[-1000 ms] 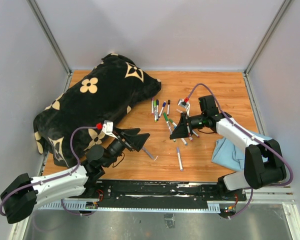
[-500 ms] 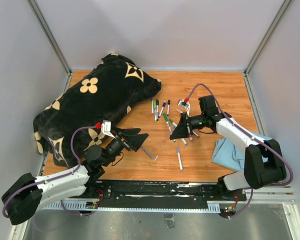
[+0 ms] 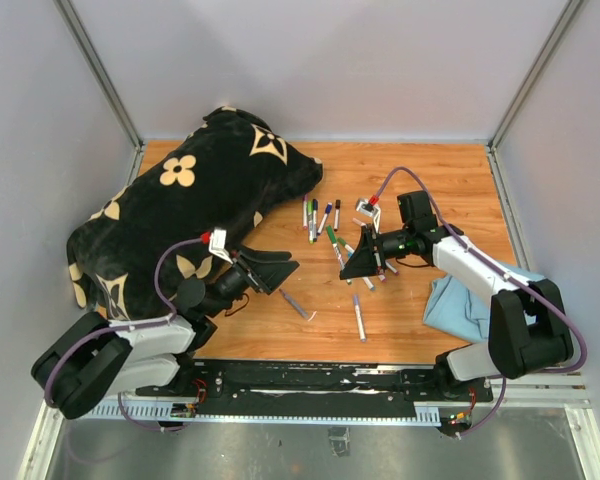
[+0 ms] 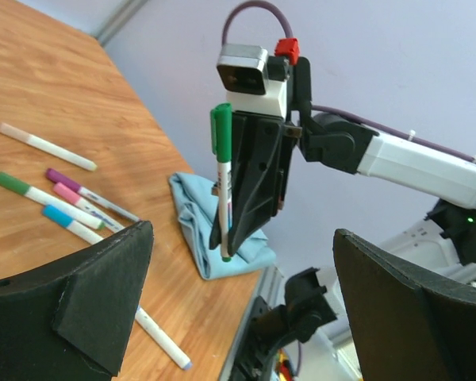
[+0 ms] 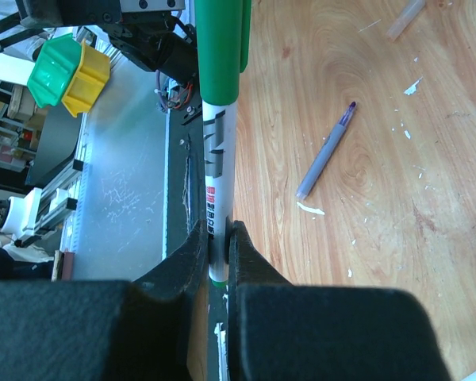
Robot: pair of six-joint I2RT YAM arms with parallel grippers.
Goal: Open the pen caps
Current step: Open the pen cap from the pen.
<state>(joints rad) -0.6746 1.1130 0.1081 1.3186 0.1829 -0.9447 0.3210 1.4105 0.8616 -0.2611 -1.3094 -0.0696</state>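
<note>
The right hand (image 3: 364, 263), clenched on a marker (image 5: 216, 178) whose green cap (image 4: 221, 131) is on, hangs right of the black pillow (image 3: 180, 195). The left hand (image 3: 278, 268), released, sits at the pillow's near edge. Other markers (image 3: 320, 218) lie on the tabletop (image 3: 450, 180) just right of the pillow.

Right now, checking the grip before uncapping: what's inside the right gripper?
A white marker with its green cap on, clamped near its tail by the right gripper. The pinched stretch is covered by the fingers.

Your left gripper (image 3: 280, 272) sits near the black cushion (image 3: 180, 200); your right gripper (image 3: 356, 265) sits among scattered markers (image 3: 320, 217).
</note>
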